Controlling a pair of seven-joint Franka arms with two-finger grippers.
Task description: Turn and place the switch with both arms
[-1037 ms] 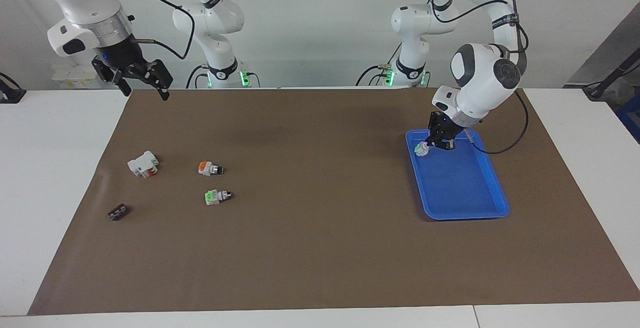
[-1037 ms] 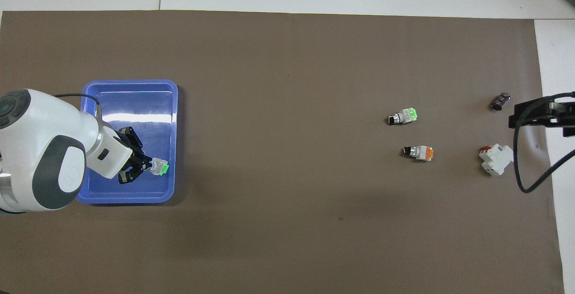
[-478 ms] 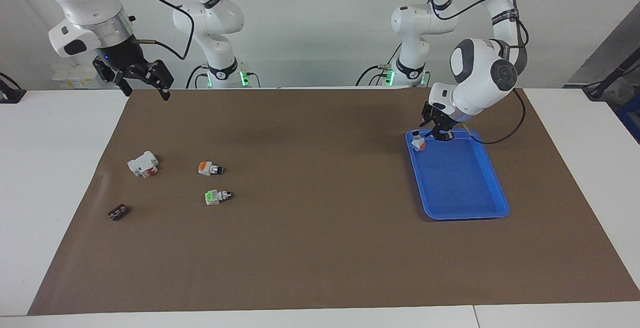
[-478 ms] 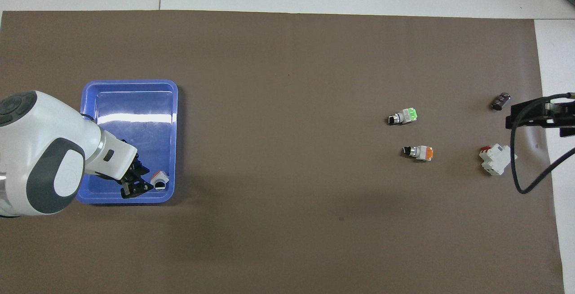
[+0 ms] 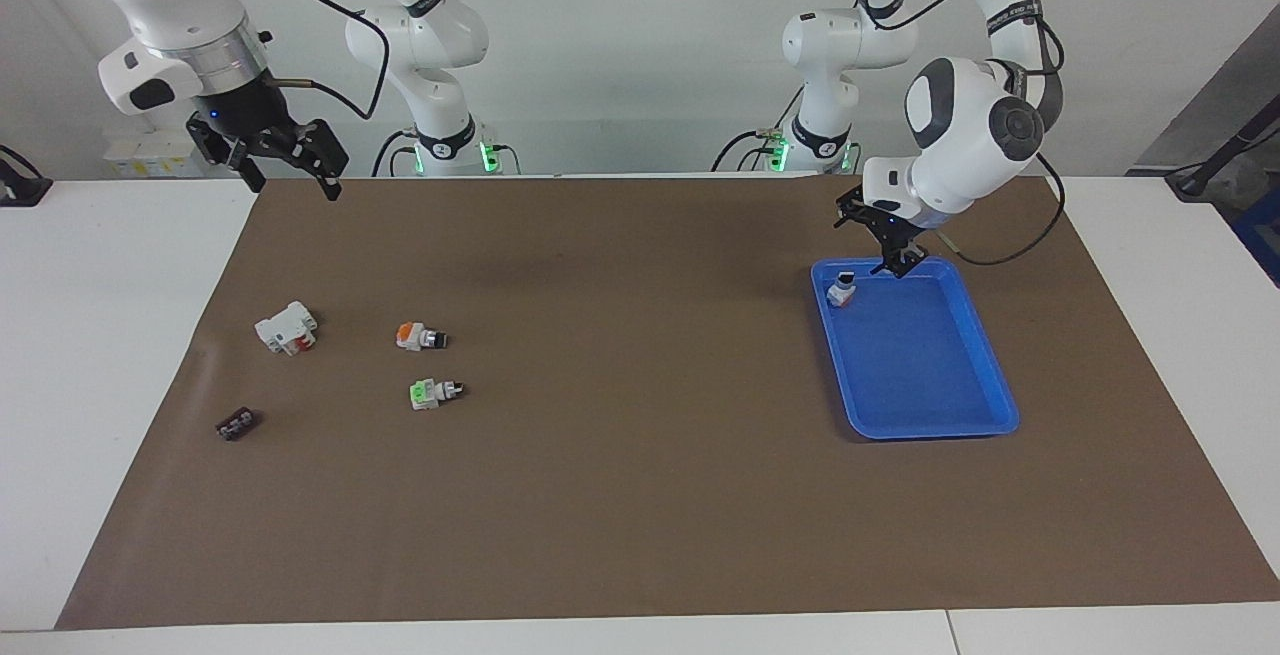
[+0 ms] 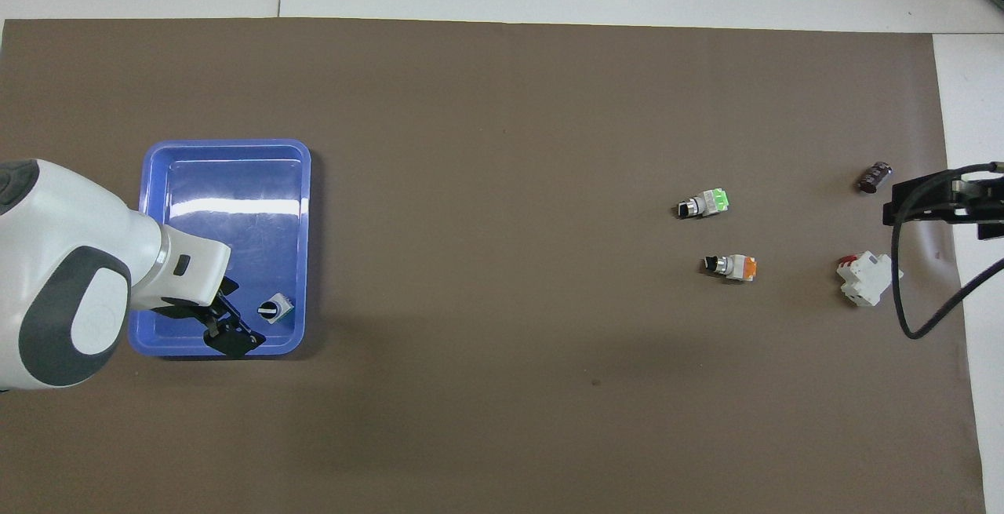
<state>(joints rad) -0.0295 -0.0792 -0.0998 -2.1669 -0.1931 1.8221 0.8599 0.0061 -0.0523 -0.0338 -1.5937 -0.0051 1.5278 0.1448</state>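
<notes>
**Standing upright: switch in the tray**

Sitting in the blue tray (image 5: 985, 375), the switch (image 5: 842, 290) stands on end w/ its black knob up, in the tray corner nearest the robots, toward the middle of the table. Left gripper (image 5: 880, 240) hangs just above that end of the tray, fingers spread, nothing between them, not touching the switch. Right gripper (image 5: 290, 163) waits high over the edge of the brown mat (image 5: 640, 495) at the right arm's end, jaws apart, empty. On the mat there: a second green-capped switch (image 5: 432, 392), an orange-capped switch (image 5: 417, 336) nearer the robots, a white block w/ red parts (image 5: 286, 326), and a small dark part (image 5: 236, 424).
</notes>
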